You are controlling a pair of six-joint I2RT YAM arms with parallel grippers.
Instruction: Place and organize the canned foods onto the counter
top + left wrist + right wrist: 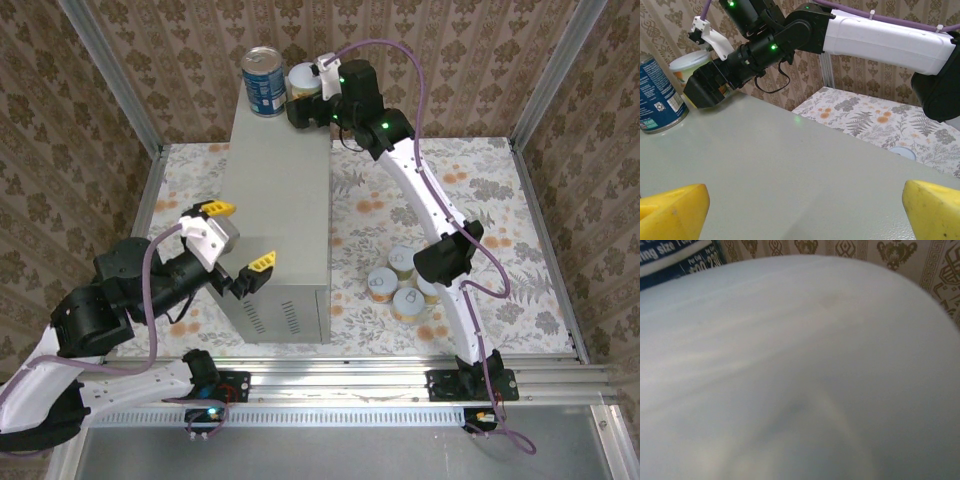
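Top external view, starting at the left: the left claw (240, 235) hangs released, its yellow fingertips (262, 262) spread wide over the near end of the worktop (285, 190), a tall light-grey metal box with vent slots on its near face. From that claw to the far edge the flat top lies open, with free room along both long edges.

At the far left corner a taller tin with a blue label and silver top (264, 82) stands upright, close to the edge. Just beside it, at the far right corner, the right claw (305, 105) is open at a shorter tin with an orange-yellow label and pale lid (303, 78), reaching in across the box's right edge. I cannot tell whether that tin's base touches the top. The right wrist view has the pale lid pressed up close.

Right of the box, four more short pale-lidded tins (410, 302) cluster on the floral-patterned floor (510, 190), under the right arm.
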